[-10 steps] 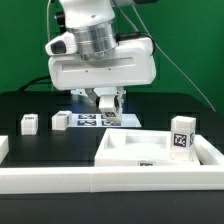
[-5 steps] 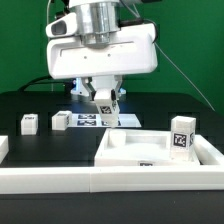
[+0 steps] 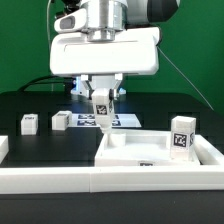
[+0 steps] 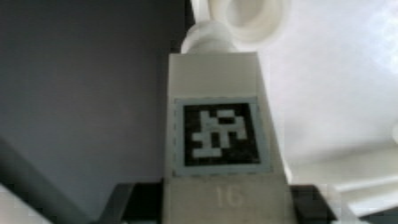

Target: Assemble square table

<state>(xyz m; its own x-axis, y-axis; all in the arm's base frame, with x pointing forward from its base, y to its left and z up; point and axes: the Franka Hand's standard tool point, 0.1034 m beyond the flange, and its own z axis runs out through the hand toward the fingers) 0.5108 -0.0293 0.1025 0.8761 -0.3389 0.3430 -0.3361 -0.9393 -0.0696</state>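
- The claw (image 3: 102, 100) has its jaws drawn in narrow and clamped on a small white plastic block leg (image 3: 101, 113) with a black-and-white tag on its face. It grips the leg by the upper end, which leaves the lower end free to go into a hole.
- Held that way, the leg hangs upright below the claw, clear of the black table (image 3: 40, 105), over the far left corner of the white plastic square tabletop (image 3: 120, 160) with its raised rim.
- From the wrist view the leg (image 4: 217, 130) runs straight out from the claw (image 4: 222, 195), and its far end meets the round corner socket (image 4: 249, 14) of the tabletop (image 4: 338, 90). I'd say the hold is meant to line leg and socket up. Whether the tip is already inside I can't make out.
- Two spare legs (image 3: 29, 122) (image 3: 61, 119) stand apart from the claw on the exterior view's left, and a third leg already (image 3: 181, 133) stands fitted in the tabletop's near right corner. The spare ones look to be waiting their turn, so the job seems at an early stage.
- The marker board (image 3: 128, 119) lies flat just behind the claw.
- The long white border rail (image 3: 60, 183) runs in front of the claw. I take it the tabletop is pushed against the rail so it can't slide under a push.
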